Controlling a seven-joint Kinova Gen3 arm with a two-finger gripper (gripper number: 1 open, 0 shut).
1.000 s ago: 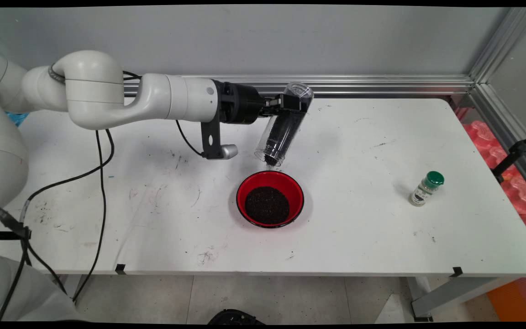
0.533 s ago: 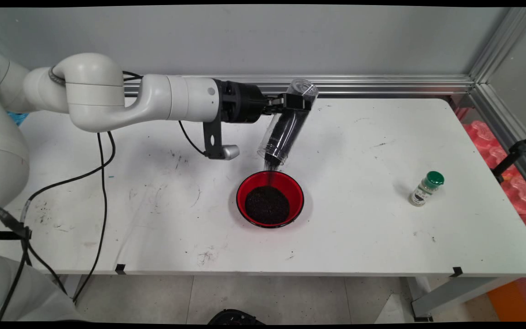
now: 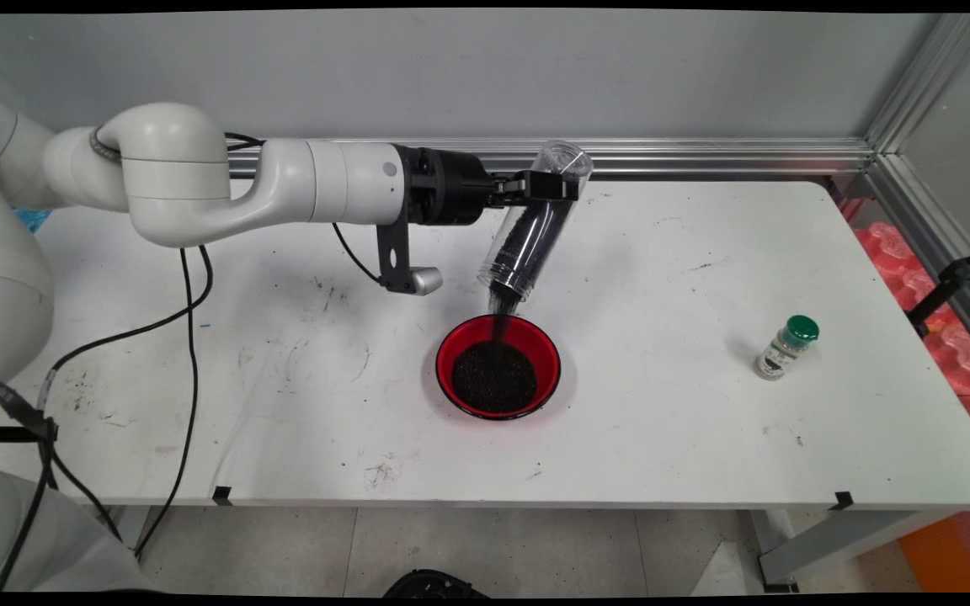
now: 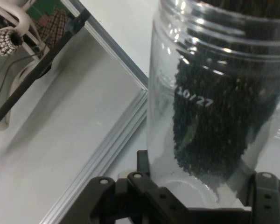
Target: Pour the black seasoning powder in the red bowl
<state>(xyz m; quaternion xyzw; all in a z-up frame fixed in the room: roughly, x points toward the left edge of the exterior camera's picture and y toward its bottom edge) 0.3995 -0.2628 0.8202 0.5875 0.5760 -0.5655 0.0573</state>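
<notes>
My gripper (image 3: 554, 187) is shut on a clear plastic jar (image 3: 534, 223) near its base, holding it tipped mouth-down above a red bowl (image 3: 546, 352). Dark granules stream from the jar's mouth (image 3: 505, 289) into the bowl, which holds a black heap (image 3: 493, 376). In the hand view the jar (image 4: 214, 107) fills the right half of the frame, part full of dark granules and marked 10/27, with the black fingers (image 4: 144, 186) clamped at its sides.
A small spice jar with a green lid (image 3: 786, 347) stands at the right of the table (image 3: 704, 421). Aluminium rails (image 3: 704, 156) run along the far edge and right side. Black cables (image 3: 190, 337) hang at the left.
The jar has tipped a little steeper and shifted slightly right. The granules still pour steadily into the bowl.
</notes>
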